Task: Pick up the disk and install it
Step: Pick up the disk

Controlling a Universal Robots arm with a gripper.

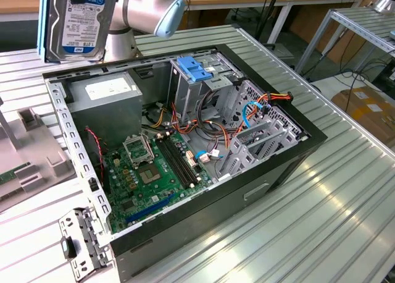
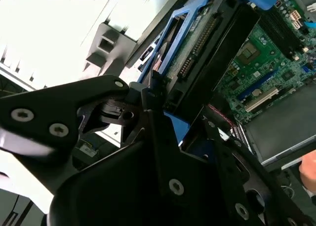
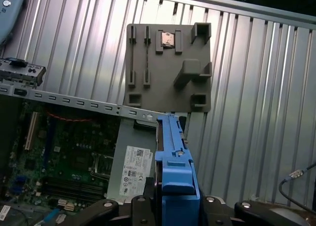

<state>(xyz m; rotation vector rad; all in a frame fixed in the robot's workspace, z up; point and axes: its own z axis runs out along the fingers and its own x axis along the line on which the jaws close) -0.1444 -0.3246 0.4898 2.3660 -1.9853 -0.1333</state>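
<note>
The gripper [image 3: 175, 206] was clamped on the disk [image 3: 170, 142], its black fingers pressing on either side of the drive, with one blue side rail running out between them in the first wrist view. In the exterior view the disk [image 1: 77, 20] hung upright in the air at the upper left, label facing the camera, just in front of the silver arm [image 1: 148, 8] and touching nothing below. Beneath it lay the open computer case [image 1: 271, 172] on the ribbed metal surface [image 1: 321, 221]. Inside the case, the grey power supply [image 1: 108, 101] sat nearest the raised disk, the green motherboard [image 1: 145, 178] lay beside it, and a metal cage with a blue plastic top [image 1: 194, 70] stood toward the middle among coloured cables. Outside the case wall, a grey fixture plate [image 3: 168, 73] rested flat on the surface.
</note>
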